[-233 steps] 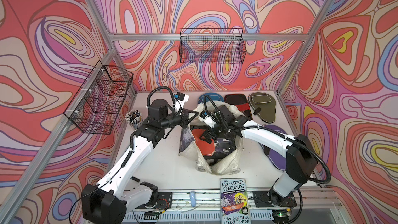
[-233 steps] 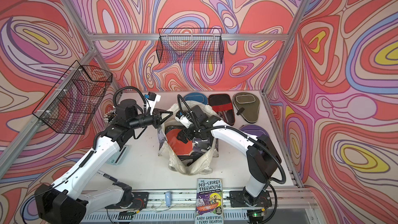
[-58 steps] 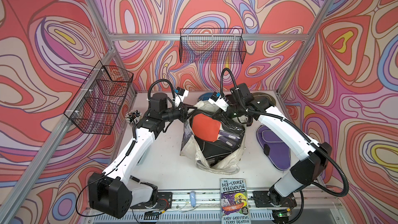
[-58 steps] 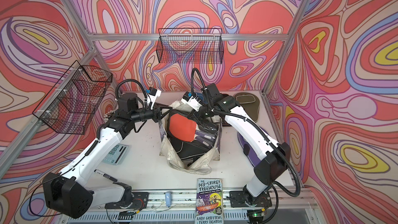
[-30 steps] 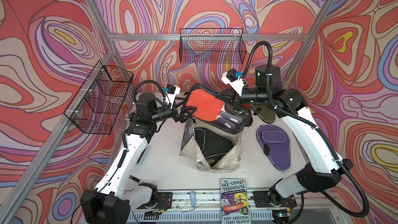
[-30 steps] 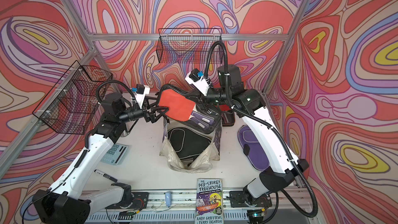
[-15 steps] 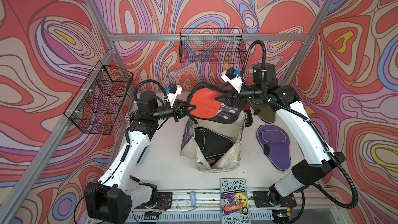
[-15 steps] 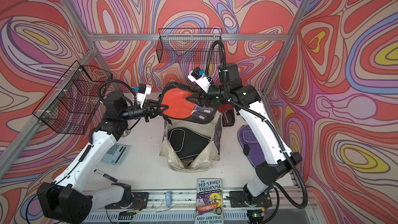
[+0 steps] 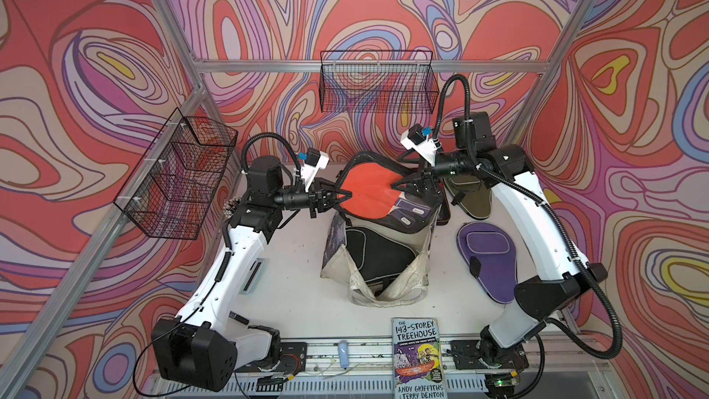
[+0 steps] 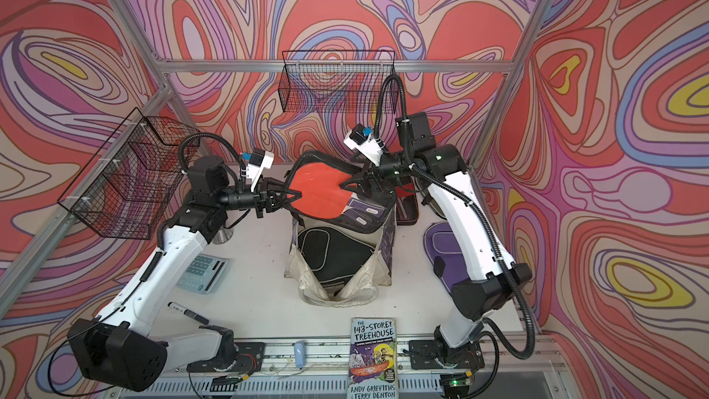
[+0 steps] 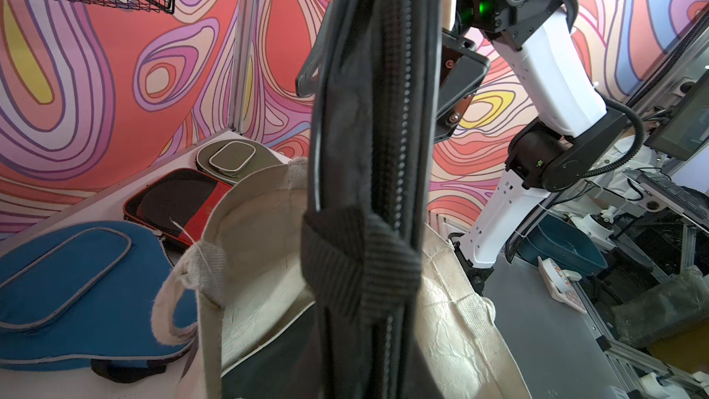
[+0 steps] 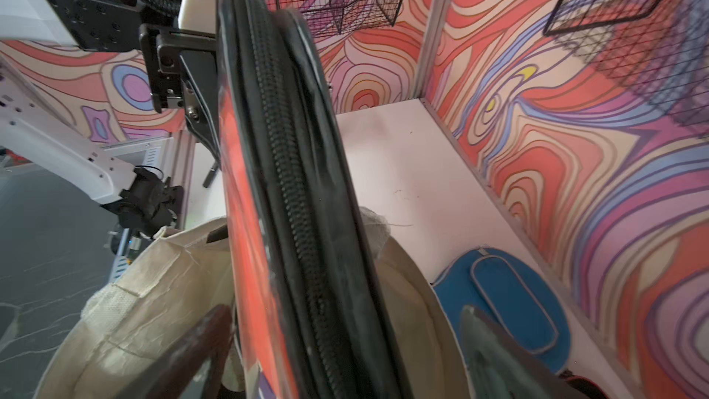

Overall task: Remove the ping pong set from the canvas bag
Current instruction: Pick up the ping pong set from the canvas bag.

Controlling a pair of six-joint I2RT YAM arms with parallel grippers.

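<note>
- Nearest me, at the bottom centre of the frame, a paperback book (image 9: 418, 362) lies flat at the front edge of the desk (image 9: 291, 274), cover up.
- Toward the lower left, a black marker (image 10: 188, 310) and a pale calculator (image 10: 201, 274) lie on the desk beside the left arm, apart from each other.
- In the middle of the frame the canvas bag (image 9: 383, 295) lies slumped open with its cream handles toward me. A black case (image 9: 380, 253) sits inside it, showing plainly through the mouth.
- Right of the bag and apart from it, a purple case (image 9: 489, 259) lies flat on the desk beside the right arm.
- Over the bag's far end, just above centre frame, a black-edged pack (image 9: 368, 190) showing a red paddle is held up off the desk, round end to the left. Its lower corner overlaps the bag's rim, and I can't make out whether it touches the cloth.
- The left pincer (image 9: 343, 199) is clamped on the pack's left edge.
- The right pincer (image 9: 399, 186) has its fingers spread wide, one on each side of the pack's right part, not squeezing it.
- Farther back, an olive case (image 9: 470, 197), a red-and-black case (image 11: 176, 201) and a blue case (image 11: 76, 270) lie flat in a row by the far wall.
- A wire basket (image 9: 378, 82) hangs at upper centre on the back wall, and another (image 9: 180, 174) hangs at mid-left.
</note>
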